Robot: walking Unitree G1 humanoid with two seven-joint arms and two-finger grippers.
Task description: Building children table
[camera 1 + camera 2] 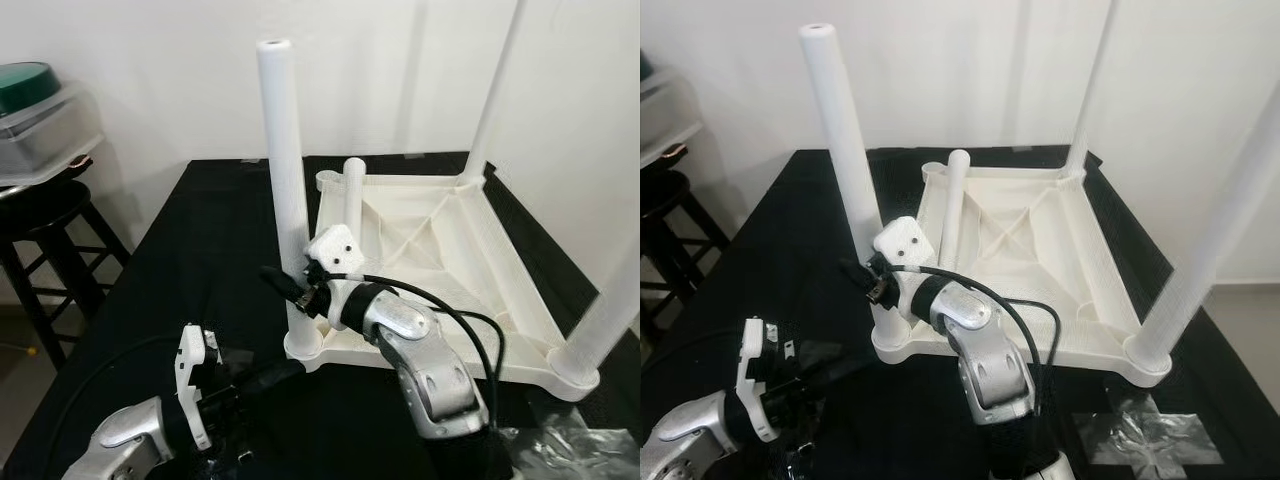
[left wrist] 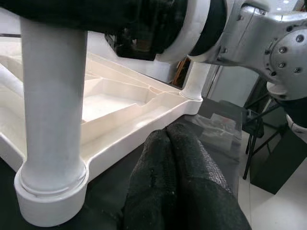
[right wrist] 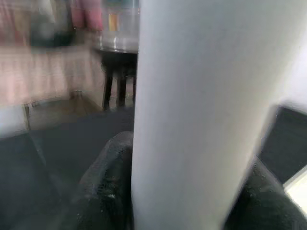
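The upturned white tabletop (image 1: 470, 260) lies on a black table (image 1: 190, 250). The right gripper (image 1: 292, 285), its fingers mostly hidden, clasps the near-left leg (image 1: 283, 150); the left gripper (image 2: 180, 158) rests closed, empty, beside its socket.

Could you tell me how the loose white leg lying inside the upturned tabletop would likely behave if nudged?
The loose leg is a smooth round tube, so it would probably roll or slide. It leans on the tabletop's ribs, so a nudge may tip it. It looks stiff, likely light plastic.
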